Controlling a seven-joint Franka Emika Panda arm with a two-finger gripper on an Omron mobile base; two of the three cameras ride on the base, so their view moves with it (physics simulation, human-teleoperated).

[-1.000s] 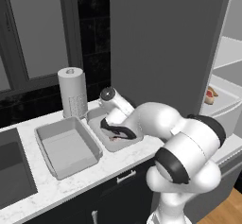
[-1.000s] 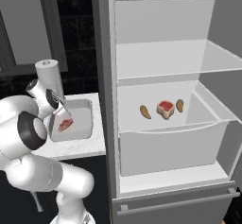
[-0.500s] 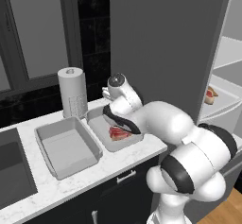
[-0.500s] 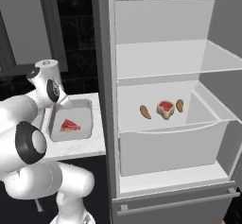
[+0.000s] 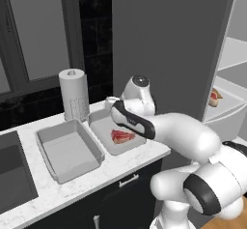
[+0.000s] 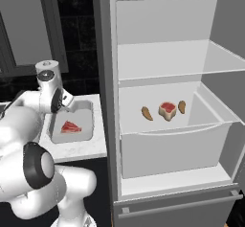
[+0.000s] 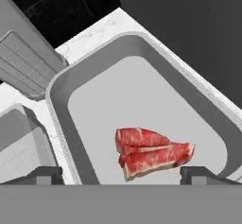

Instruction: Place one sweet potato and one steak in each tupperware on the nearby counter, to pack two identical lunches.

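Red steak (image 7: pixel 152 153) lies low centre in the hand view, inside a grey tupperware (image 7: pixel 61 83), clear of every rim. Gripper (image 7: pixel 120 175) hovers above, jaws wide apart, holding nothing. Second tupperware (image 5: pixel 46 137) sits just beside, left.

Between my jaws lies the steak (image 7: pixel 152 153) — red, streaked pale tan — in a light-grey tupperware (image 7: pixel 61 90); beyond them, white grey-veined counter (image 7: pixel 97 34) — and black wall.

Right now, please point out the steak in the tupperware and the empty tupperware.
steak (image 7: pixel 151 153): hand view, middle of the red meat.
empty tupperware (image 5: pixel 67 150): left base view, bare floor of the tub.
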